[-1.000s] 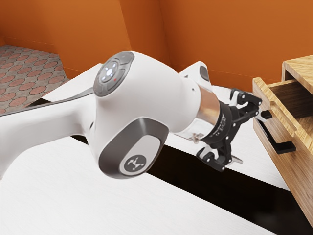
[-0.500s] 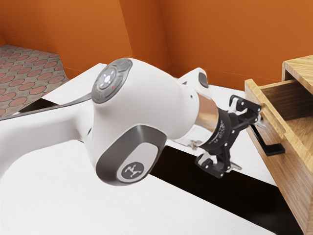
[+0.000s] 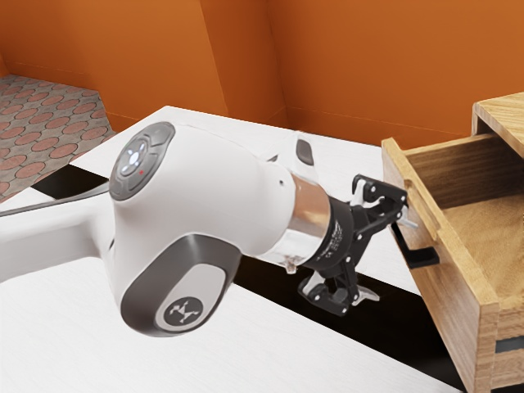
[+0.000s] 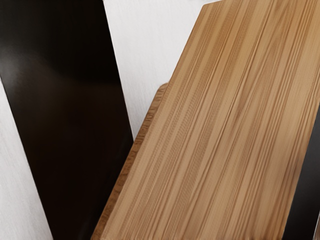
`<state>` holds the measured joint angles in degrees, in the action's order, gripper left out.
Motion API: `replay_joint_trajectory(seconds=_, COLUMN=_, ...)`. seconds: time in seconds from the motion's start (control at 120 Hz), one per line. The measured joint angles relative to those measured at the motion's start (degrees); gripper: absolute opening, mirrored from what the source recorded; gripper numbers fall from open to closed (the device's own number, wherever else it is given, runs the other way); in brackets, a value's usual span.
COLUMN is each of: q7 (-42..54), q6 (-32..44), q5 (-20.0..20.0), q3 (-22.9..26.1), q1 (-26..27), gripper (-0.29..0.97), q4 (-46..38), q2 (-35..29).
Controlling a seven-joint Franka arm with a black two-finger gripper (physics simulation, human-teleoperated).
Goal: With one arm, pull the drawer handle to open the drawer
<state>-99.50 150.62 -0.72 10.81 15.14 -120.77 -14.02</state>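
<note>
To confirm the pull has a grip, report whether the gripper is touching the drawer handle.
Touching. In the exterior view the front end of the gripper meets the upper end of the black drawer handle, with no gap between them.

No word or number can be read. A white emblem (image 3: 182, 311) marks the arm's (image 3: 213, 196) grey joint cap. White print (image 3: 332, 238) on its black wrist is too small to read.

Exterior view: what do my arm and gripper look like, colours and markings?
The arm is glossy white with rounded shells and grey joint caps: one carries a red dot, another a white emblem. A silver ring sits at the wrist, just behind the black gripper, an angular, open-framed piece with small white lettering.
</note>
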Motion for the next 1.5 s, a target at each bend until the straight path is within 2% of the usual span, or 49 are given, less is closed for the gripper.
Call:
replay_joint_trajectory(seconds=0.65, q7=-0.05, q6=2.55, q5=-4.48, q3=0.33, q1=-1.03, gripper=0.68, q4=-11.78, q2=-11.27)
replay_joint_trajectory(seconds=0.95, q7=-0.09, q6=2.68, q5=-4.76, q3=0.34, q1=-2.87, gripper=0.67, q4=-18.18, q2=-17.84)
replay_joint_trajectory(seconds=1.225, q7=-0.1, q6=2.47, q5=-7.8, q3=3.11, q1=-5.5, gripper=0.67, q4=-22.0, q2=-23.17)
replay_joint_trajectory(seconds=1.5, q7=-0.13, q6=1.61, q5=-6.06, q3=3.11, q1=-7.31, gripper=0.67, q4=-26.35, q2=-29.38)
